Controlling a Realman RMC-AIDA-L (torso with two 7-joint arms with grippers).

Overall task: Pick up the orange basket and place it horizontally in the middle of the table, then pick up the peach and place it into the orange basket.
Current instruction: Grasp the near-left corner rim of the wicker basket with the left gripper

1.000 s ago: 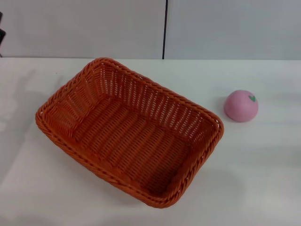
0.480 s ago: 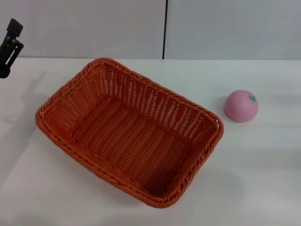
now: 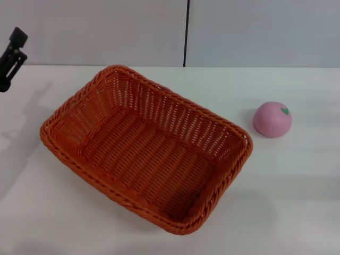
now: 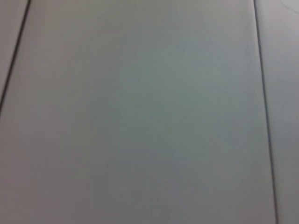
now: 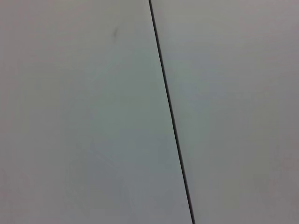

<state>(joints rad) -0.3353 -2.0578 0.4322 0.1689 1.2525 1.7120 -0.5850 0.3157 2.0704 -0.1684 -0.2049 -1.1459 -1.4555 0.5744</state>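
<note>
The orange basket (image 3: 144, 146) lies empty on the white table (image 3: 297, 191), turned at a slant, with one corner toward the back and another toward the front. To its right, apart from it, rests the pink peach (image 3: 272, 119) with a green leaf mark on top. My left gripper (image 3: 11, 53) shows as a dark piece at the far left edge of the head view, raised above the table and well clear of the basket's left end. The right gripper is out of sight. Both wrist views hold only grey wall panels.
A grey panelled wall (image 3: 239, 32) with a dark vertical seam (image 3: 186, 32) stands behind the table's back edge. The left arm casts a faint shadow on the tabletop left of the basket.
My left gripper has come into the head view at the far left edge and sunk slightly. The basket and the peach have stayed where they were.
</note>
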